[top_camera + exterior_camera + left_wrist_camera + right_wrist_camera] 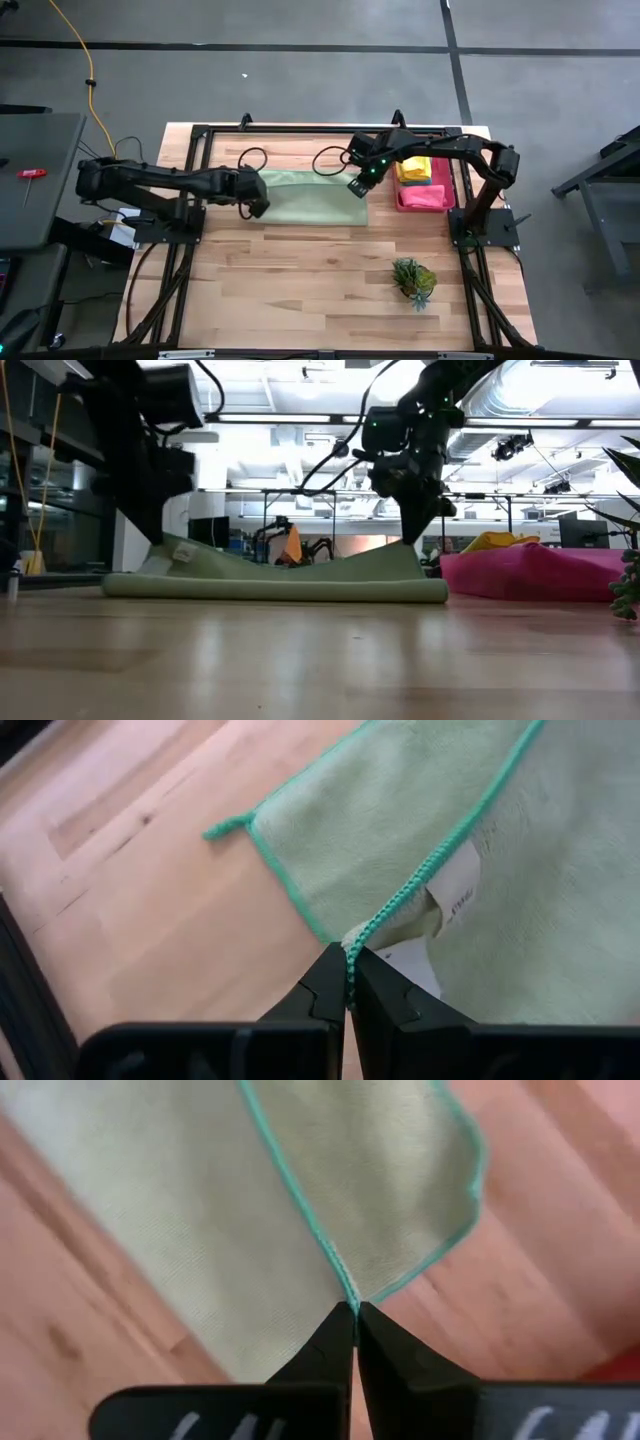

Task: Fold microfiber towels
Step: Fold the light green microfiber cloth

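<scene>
The green towel [312, 196] is lying half-folded on the table [300, 290], left of the pink tray [424, 198]. The left gripper [258, 208] is pinching its left edge; the right gripper [360, 186] is pinching its right edge, both corners raised.

Overhead, table-level, two seemingly close wrist views.

Bare table [300, 290] in front — only plant [413, 280] near right edge.
</scene>
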Tool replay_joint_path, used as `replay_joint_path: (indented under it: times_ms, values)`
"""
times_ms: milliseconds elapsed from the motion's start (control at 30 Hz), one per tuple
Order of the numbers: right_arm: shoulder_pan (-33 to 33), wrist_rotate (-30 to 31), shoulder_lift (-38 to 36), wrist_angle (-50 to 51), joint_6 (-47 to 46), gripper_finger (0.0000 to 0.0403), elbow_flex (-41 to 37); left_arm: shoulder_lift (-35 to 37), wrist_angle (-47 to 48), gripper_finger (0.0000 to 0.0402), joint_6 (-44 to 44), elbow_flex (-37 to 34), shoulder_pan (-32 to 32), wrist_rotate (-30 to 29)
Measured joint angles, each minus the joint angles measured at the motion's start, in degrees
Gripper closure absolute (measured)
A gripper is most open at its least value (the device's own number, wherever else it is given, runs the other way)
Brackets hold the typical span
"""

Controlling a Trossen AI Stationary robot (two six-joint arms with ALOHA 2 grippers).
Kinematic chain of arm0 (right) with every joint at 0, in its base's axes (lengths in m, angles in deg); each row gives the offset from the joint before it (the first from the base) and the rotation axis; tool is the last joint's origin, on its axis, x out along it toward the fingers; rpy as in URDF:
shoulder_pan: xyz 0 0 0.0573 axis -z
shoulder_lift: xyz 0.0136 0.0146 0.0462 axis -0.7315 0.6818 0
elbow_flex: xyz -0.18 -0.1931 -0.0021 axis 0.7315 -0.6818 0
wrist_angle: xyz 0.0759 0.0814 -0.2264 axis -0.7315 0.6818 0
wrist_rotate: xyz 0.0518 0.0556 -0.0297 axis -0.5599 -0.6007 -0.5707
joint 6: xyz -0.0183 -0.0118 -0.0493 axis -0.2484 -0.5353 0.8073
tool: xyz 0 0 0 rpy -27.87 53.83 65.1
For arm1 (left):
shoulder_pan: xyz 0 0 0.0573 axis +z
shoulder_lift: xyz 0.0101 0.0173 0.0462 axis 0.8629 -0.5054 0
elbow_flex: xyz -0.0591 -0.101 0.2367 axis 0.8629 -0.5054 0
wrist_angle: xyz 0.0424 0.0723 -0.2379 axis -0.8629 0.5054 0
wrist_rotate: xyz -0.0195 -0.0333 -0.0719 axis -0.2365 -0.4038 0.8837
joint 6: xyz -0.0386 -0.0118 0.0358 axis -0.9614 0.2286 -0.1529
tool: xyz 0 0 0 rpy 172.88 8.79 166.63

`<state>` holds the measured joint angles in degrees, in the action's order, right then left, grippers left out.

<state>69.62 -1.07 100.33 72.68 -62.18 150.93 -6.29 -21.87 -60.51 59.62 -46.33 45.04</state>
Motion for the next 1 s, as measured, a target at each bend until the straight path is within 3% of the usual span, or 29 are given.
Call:
replay_joint_path:
  times_ms: [333,533,1000]
  values:
    - [0.2,3.1,1.1,-0.7,-5.5,0.0403,0.0,-9.3,-4.0,0.0401,2.8,0.0,4.2,-3.6]
    - [0.2,3.2,4.2,-4.5,-6.8,0.0403,0.0,-8.7,-4.6,0.0401,2.4,0.0,5.9,-5.3]
    - [1.8,8.9,3.9,-6.1,-9.1,0.0403,0.0,-8.7,-11.7,0.0401,6.2,0.0,10.8,-8.1]
